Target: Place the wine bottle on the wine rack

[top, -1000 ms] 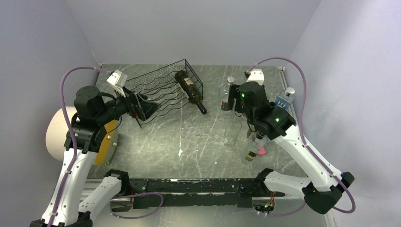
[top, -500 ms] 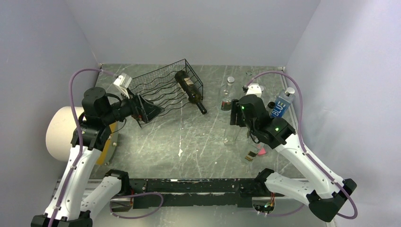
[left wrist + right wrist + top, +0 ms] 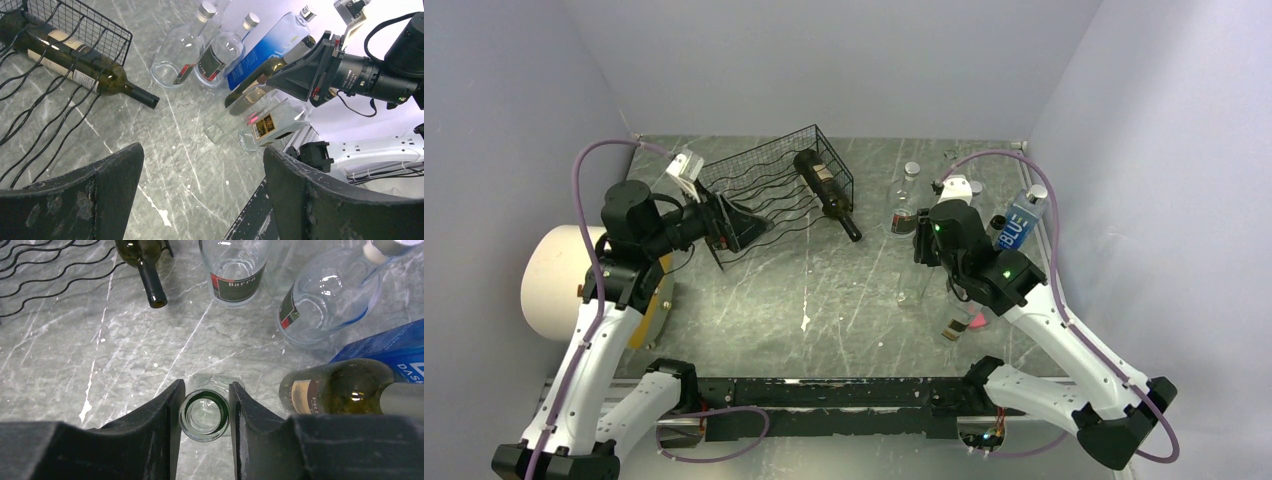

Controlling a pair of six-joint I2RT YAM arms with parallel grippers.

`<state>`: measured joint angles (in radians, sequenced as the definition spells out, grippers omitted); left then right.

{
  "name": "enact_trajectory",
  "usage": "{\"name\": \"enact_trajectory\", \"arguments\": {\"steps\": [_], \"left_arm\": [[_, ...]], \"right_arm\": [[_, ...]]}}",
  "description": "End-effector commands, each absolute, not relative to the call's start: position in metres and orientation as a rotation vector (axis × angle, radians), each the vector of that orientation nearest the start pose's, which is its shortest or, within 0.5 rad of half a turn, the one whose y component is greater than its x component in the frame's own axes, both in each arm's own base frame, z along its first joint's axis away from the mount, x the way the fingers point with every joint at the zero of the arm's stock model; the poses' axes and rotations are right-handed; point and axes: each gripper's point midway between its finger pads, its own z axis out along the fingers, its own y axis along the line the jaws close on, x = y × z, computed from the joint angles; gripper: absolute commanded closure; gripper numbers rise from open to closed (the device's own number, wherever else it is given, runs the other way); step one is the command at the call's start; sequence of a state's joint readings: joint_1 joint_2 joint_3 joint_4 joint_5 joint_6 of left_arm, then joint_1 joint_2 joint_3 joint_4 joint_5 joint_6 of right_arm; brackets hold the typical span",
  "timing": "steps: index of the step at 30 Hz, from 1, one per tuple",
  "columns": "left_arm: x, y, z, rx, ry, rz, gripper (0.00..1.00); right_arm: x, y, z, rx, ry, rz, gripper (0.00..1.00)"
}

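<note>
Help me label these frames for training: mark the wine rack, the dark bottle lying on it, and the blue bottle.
wine rack [image 3: 764, 182], top external view, wavy rods.
dark bottle [image 3: 821, 181], top external view, labelled body.
blue bottle [image 3: 1016, 230], top external view, blue label.

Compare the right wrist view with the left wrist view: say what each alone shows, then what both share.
Right wrist only: the open bottle's mouth from above, with the right jaws closed on it.
Left wrist only: the right arm seen from outside, the green bottle's labelled body lying in the rack, a flat gold-labelled bottle, and the left jaws wide apart with nothing between them.
Both: the green bottle's neck, the rack's wavy wires, two clear bottles and the blue bottle.
</note>
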<state>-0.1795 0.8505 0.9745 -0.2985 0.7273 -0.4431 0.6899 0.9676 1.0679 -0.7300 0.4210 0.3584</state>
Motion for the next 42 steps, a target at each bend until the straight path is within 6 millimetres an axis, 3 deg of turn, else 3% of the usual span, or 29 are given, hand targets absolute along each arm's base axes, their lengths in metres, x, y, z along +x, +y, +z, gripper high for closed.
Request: {"name": "enact_trajectory", "arguments": {"steps": [1, 6, 8, 10, 16, 19, 21, 23, 27, 32, 42], "left_arm": [[0.244, -0.177, 0.34, 0.344, 1.706, -1.068, 0.07], [0.246, -0.186, 0.338, 0.362, 1.676, -1.1, 0.07], [0.249, -0.191, 0.336, 0.367, 1.664, -1.09, 0.07], [0.249, -0.198, 0.334, 0.377, 1.662, -1.084, 0.07], [0.246, -0.224, 0.328, 0.449, 1.656, -1.104, 0.06], [0.243, -0.233, 0.323, 0.491, 1.633, -1.115, 0.06], [0.241, -0.239, 0.319, 0.517, 1.614, -1.119, 0.06], [0.242, -0.243, 0.314, 0.529, 1.599, -1.115, 0.06], [0.25, -0.247, 0.305, 0.496, 1.563, -1.059, 0.04], [0.246, -0.257, 0.295, 0.503, 1.466, -1.06, 0.03], [0.227, -0.297, 0.237, 0.792, 1.347, -0.971, 0.03]], "right_arm": [[0.252, 0.131, 0.233, -0.178, 2.138, 0.13, 0.64], [0.25, 0.123, 0.23, -0.177, 2.134, 0.089, 0.67], [0.25, 0.124, 0.234, -0.186, 2.117, 0.106, 0.61], [0.247, 0.125, 0.226, -0.198, 2.129, 0.115, 0.57], [0.242, 0.127, 0.226, -0.223, 2.136, 0.136, 0.55], [0.242, 0.122, 0.225, -0.218, 2.126, 0.117, 0.62], [0.243, 0.124, 0.229, -0.227, 2.102, 0.131, 0.77], [0.246, 0.13, 0.236, -0.238, 2.08, 0.162, 0.88], [0.25, 0.145, 0.254, -0.269, 2.025, 0.244, 1.0], [0.252, 0.173, 0.288, -0.353, 1.921, 0.393, 1.0], [0.245, 0.22, 0.313, -0.423, 1.816, 0.68, 1.0]]}}
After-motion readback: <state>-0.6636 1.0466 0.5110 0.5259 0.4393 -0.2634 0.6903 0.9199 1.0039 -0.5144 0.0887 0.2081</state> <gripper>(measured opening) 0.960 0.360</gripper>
